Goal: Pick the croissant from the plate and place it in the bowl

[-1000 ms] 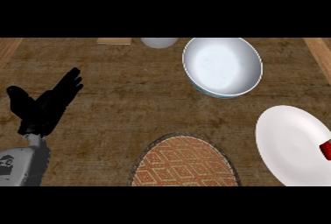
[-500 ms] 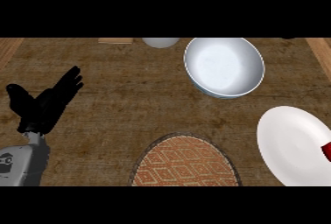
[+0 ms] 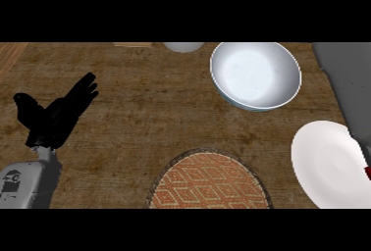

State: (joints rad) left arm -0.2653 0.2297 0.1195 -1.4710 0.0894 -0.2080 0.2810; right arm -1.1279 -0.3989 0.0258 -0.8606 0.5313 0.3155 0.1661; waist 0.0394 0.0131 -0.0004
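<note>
1. Where the left hand [image 3: 56, 115] showed at the left edge, we saw fingers spread, holding nothing.
2. We saw the plate [image 3: 330, 166] right, bowl [image 3: 255, 75] above it; croissant not visible.

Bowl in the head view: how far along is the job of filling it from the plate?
Nothing looks done: the bowl is empty. Nothing is visibly in hand: the left robot hand rests open at the left, and a grey shape, possibly the right forearm, runs along the right edge by the plate, its hand out of view. No croissant shows on the plate's visible part. Grasping, carrying and placing all remain.
</note>
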